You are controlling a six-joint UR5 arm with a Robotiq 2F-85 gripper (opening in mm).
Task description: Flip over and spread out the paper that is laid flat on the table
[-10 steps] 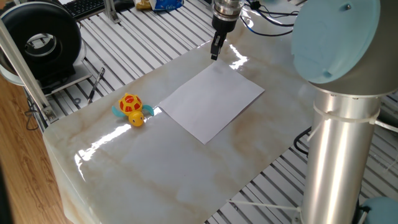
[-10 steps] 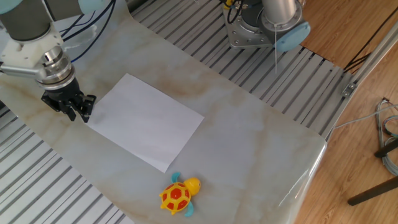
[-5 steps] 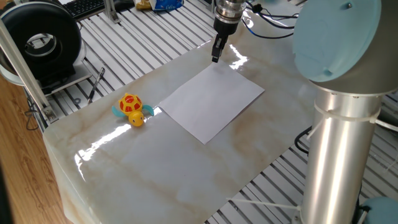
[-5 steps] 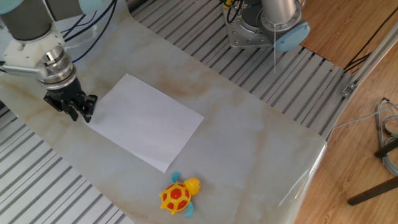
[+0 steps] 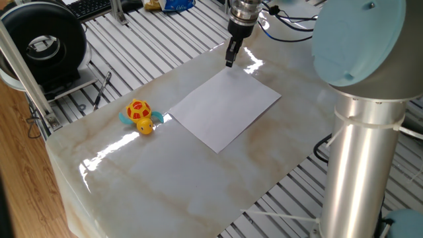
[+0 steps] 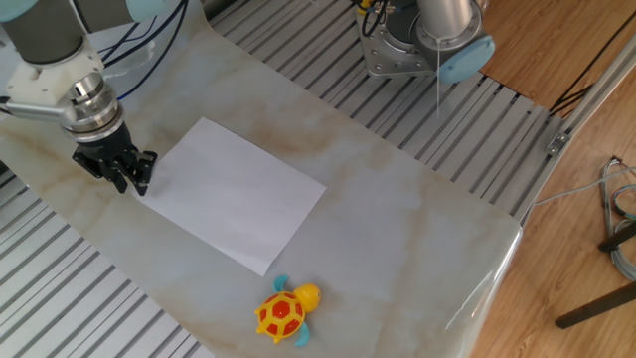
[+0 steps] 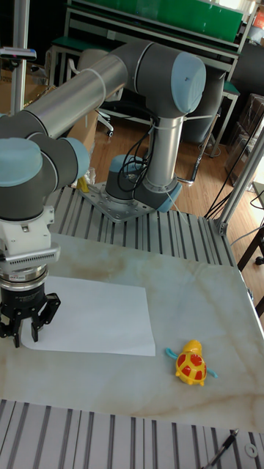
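The white paper [image 5: 226, 109] [image 6: 234, 194] [image 7: 92, 315] lies flat on the marble table [image 5: 165, 178] [image 6: 417, 219] [image 7: 205, 308]. My gripper [image 5: 229, 61] [image 6: 132, 184] [image 7: 28, 333] points straight down at the sheet's far corner, close to the surface. In the tall fixed view its black fingers [image 7: 16, 335] stand a little apart on either side of that corner, so it looks open and holds nothing. Whether the tips touch the table cannot be told.
A yellow-orange toy turtle [image 5: 139, 116] [image 6: 283, 310] [image 7: 192, 364] sits on the table a short way off the paper's near corner. Grey ribbed aluminium frame [image 5: 152, 39] surrounds the slab. A black round device [image 5: 46, 43] and the arm's base [image 6: 417, 45] stand on it.
The gripper has shifted very slightly at the paper's corner. Paper and turtle have not moved.
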